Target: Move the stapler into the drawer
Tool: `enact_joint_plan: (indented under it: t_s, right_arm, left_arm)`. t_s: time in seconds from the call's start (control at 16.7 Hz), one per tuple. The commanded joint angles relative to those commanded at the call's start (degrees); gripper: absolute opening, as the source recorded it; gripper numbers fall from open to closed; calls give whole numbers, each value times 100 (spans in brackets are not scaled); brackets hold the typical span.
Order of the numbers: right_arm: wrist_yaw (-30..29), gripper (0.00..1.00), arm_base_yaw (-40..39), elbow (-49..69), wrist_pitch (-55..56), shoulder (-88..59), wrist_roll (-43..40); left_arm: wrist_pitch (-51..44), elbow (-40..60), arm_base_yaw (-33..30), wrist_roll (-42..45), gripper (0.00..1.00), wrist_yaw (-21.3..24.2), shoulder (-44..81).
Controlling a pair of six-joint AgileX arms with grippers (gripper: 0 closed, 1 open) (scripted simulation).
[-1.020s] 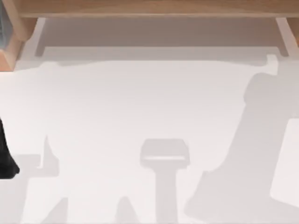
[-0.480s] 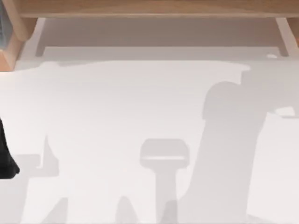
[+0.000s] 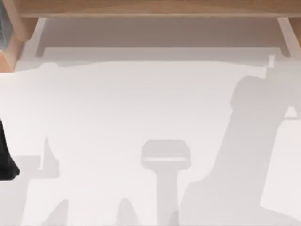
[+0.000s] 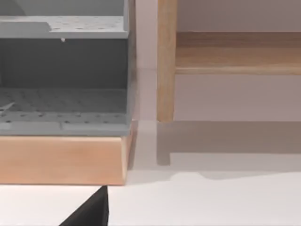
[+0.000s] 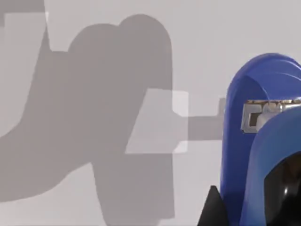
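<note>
The bright blue stapler shows close up in the right wrist view, its rounded blue end nearest the camera. It hangs above the white table. My right gripper is shut on it, and one black fingertip lies against its side. A wooden rack stands at the table's far edge, its shadow on the white table under it. My left arm is parked at the table's left edge. One dark fingertip of its gripper shows in the left wrist view.
A wooden-based grey shelf unit stands at the far left, beside a wooden leg. The right arm's broad shadow falls over the right half of the white table.
The right arm's shadow swung left across the table, then back to the right. The left arm has stayed still.
</note>
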State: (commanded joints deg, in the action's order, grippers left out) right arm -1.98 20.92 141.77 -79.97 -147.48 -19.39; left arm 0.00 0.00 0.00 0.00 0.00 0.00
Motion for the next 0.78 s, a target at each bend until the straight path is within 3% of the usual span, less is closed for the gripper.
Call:
enact_joint_plan:
  t_s: [0.42, 0.78]
  right_arm:
    - [123, 0, 47, -168, 3, -257, -14]
    - [123, 45, 47, -168, 3, -257, -14]
  left_arm:
    - [0, 0, 0, 0, 100, 0, 0]
    - [0, 0, 0, 0, 100, 0, 0]
